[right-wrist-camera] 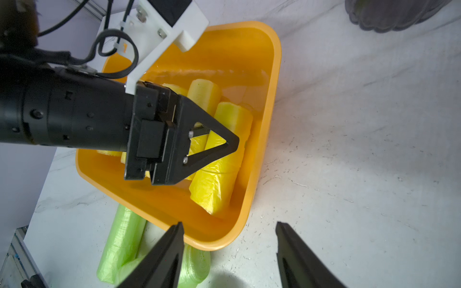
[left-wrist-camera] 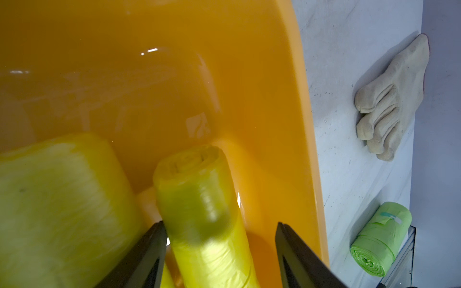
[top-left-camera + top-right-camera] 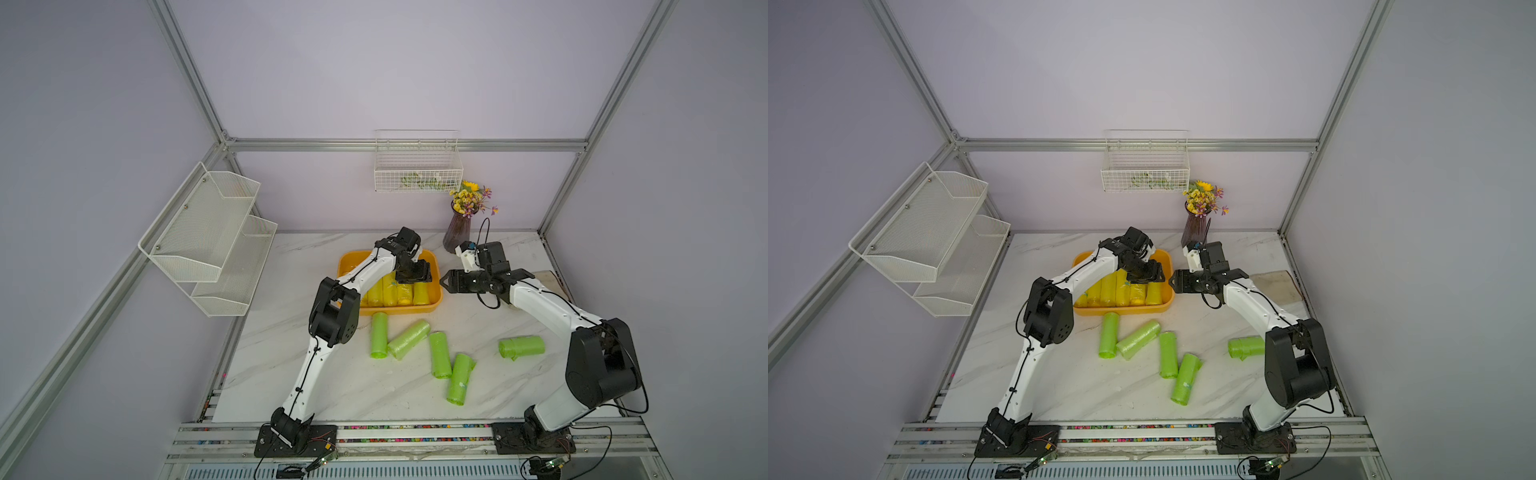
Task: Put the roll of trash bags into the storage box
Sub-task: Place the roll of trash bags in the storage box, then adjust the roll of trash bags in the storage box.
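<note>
The orange-yellow storage box point(image 3: 399, 309) point(image 3: 1125, 309) stands mid-table with several yellow rolls of trash bags point(image 3: 390, 293) lying side by side in it. My left gripper point(image 3: 413, 276) point(image 3: 1144, 276) hangs inside the box, open. In the left wrist view its jaws point(image 2: 219, 224) straddle one yellow roll point(image 2: 199, 199): one finger is at the roll's side and the other stands well clear of it. That roll rests by the box wall point(image 2: 287, 124). My right gripper point(image 3: 444, 282) point(image 1: 229, 224) hovers open and empty just right of the box rim point(image 1: 274, 74).
Several green rolls point(image 3: 409, 338) point(image 3: 521, 347) lie on the marble table in front of the box. A vase of flowers point(image 3: 457, 232) stands behind the right gripper. A beige glove point(image 2: 394, 99) lies at the right edge. A wire basket point(image 3: 417, 174) and a mesh shelf point(image 3: 212, 237) hang on the walls.
</note>
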### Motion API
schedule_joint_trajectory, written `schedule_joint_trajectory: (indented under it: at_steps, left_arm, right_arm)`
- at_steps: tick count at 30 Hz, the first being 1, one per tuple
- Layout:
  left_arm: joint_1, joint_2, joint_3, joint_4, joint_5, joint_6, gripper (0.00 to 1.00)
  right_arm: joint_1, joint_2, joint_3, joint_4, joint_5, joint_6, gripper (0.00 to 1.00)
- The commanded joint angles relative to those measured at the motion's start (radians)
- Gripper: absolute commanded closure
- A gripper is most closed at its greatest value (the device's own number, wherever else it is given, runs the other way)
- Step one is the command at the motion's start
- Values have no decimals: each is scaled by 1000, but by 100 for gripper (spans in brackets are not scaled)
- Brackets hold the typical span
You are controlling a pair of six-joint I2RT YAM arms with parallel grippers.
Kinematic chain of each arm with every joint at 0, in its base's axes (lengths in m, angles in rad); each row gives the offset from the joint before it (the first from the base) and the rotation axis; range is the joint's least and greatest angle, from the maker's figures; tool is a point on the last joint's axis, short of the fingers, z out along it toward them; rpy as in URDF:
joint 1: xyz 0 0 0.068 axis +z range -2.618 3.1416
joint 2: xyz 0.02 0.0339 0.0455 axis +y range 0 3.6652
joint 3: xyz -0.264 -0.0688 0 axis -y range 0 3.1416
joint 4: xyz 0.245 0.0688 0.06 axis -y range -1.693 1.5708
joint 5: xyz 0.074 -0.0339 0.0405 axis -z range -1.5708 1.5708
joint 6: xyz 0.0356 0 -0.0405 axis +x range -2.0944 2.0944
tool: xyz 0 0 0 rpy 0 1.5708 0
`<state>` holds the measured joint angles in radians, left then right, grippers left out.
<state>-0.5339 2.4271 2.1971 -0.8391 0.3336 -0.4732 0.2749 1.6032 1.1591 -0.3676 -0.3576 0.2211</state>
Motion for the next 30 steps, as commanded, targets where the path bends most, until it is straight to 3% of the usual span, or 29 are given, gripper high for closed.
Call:
schedule_joint_trajectory:
  at_steps: [1,11,19,25,30]
  left_arm:
    - [12,-103,-8,23,-52,-5,28]
    - [68,-384,-206,118,-123,-6,21]
    - [133,-602,-478,168,-214,12,19]
    - [164,-697,-655,197,-226,-27,18]
    - [170,-751,-765,253,-216,-66,18]
  right_arm:
    - [-8,-2,36,-26,-7,-17,36]
    - [36,73,147,-42,-8,-15,37]
    - [131,239,343,-159,95,-32,37]
    - [163,355,447,-244,147,-49,37]
    - [177,385,435,-261,205,-58,37]
